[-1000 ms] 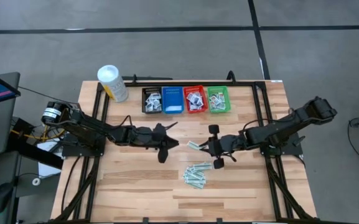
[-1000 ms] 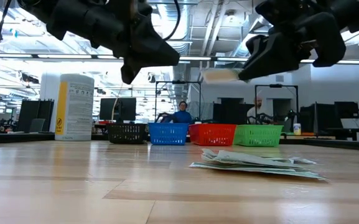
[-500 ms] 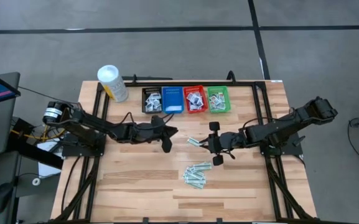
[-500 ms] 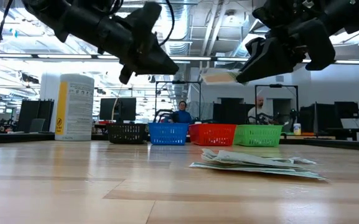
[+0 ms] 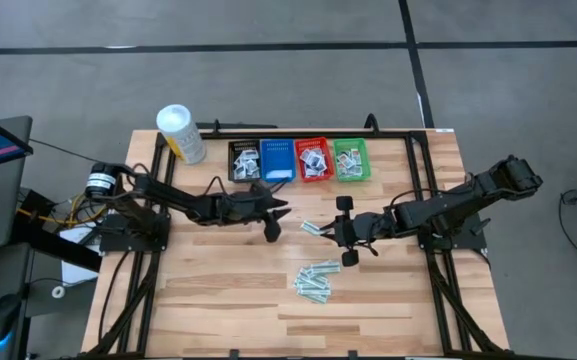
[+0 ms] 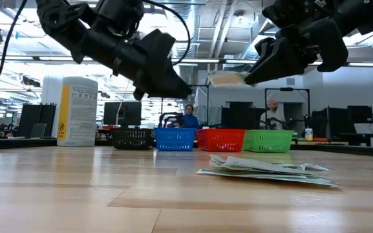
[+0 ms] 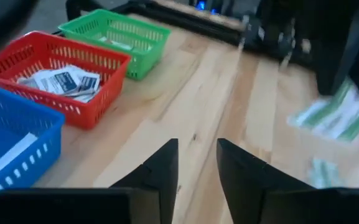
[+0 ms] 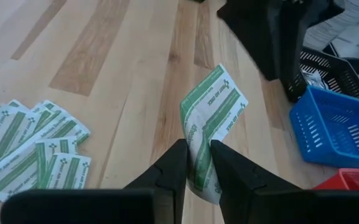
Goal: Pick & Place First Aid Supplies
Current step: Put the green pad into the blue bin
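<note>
End effector above wooden table

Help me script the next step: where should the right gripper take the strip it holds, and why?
Probably toward the left gripper, to hand it over for the blue basket. The right gripper is shut on a green-printed strip held above the table, and the same strips lie in a pile still on the wood. The left gripper is empty near the baskets.

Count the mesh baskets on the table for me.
4, side by side in a row along the table's far edge: black basket, blue basket, red basket and green basket, running from the left arm's side to the right arm's. None looks hidden.
</note>
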